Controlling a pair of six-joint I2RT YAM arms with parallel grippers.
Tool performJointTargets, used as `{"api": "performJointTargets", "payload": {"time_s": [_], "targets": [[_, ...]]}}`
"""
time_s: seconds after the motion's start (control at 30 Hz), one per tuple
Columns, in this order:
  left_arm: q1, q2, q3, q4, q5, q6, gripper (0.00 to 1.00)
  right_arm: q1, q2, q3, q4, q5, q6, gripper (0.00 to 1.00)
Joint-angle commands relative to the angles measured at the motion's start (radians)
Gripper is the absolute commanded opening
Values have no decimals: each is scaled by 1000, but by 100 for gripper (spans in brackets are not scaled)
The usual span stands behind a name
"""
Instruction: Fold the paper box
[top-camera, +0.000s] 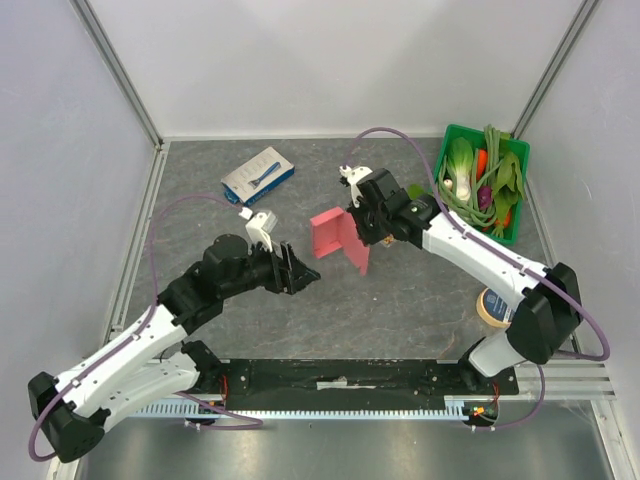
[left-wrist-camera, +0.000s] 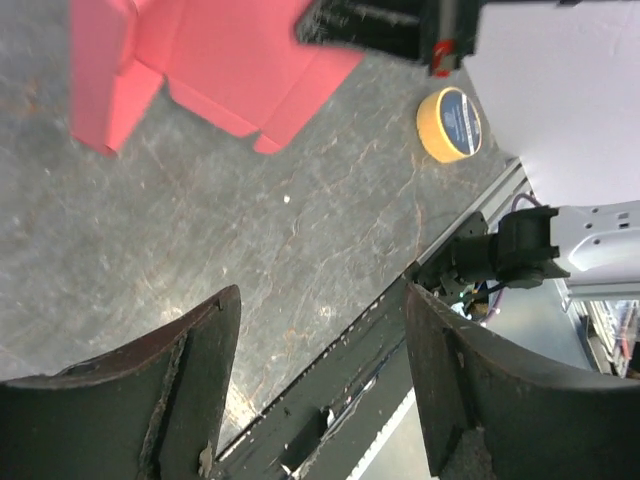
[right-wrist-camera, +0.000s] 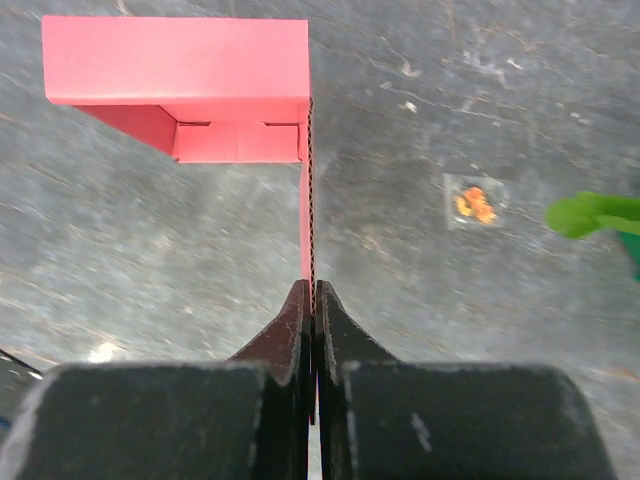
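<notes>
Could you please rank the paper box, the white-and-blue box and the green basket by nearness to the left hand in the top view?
1. paper box, just right of the left hand.
2. white-and-blue box, behind, to the left.
3. green basket, far right corner.

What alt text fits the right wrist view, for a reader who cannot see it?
The right gripper is shut on a thin panel of the pink-red paper box, seen edge on, with the partly folded rest of the box spreading left ahead of it. Grey table lies behind, a green leaf at the right edge.
</notes>
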Motion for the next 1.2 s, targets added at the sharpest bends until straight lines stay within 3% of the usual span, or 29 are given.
{"api": "performJointTargets", "payload": {"time_s": [0.0, 0.1, 0.2, 0.33, 0.43, 0.57, 0.67, 0.7, 0.8, 0.83, 0.93, 1.1, 1.17], "targets": [[6, -7, 172, -125, -84, 153, 71, -1, 37, 182, -292, 99, -205, 0], [12, -12, 208, -145, -156, 152, 70, 1, 86, 325, -521, 94, -256, 0], [14, -39, 180, -125, -199, 124, 70, 4, 115, 382, -626, 139, -267, 0], [17, -99, 113, -104, -194, 92, 70, 53, 149, 378, -657, 130, -273, 0], [15, -133, 76, -125, -187, 63, 69, 125, 219, 389, -677, 162, -268, 8], [15, -215, 13, -150, -185, 34, 68, 199, 322, 460, -708, 272, -244, 3], [15, -275, -24, -173, -199, 11, 68, 222, 409, 548, -713, 346, -245, 4], [17, -289, -31, -191, -200, 3, 67, 223, 458, 572, -719, 338, -251, 7], [15, -344, -73, -196, -199, -29, 67, 232, 518, 669, -713, 326, -258, 28], [17, -357, -85, -197, -226, -35, 67, 237, 525, 691, -708, 331, -255, 41], [15, -380, -114, -191, -243, -43, 67, 258, 497, 669, -645, 305, -261, 58], [17, -323, -139, -133, -222, -29, 70, 262, 344, 588, -493, 340, -229, 69], [17, -244, -145, -61, -208, 0, 74, 259, 255, 454, -370, 354, -161, 75]]}}
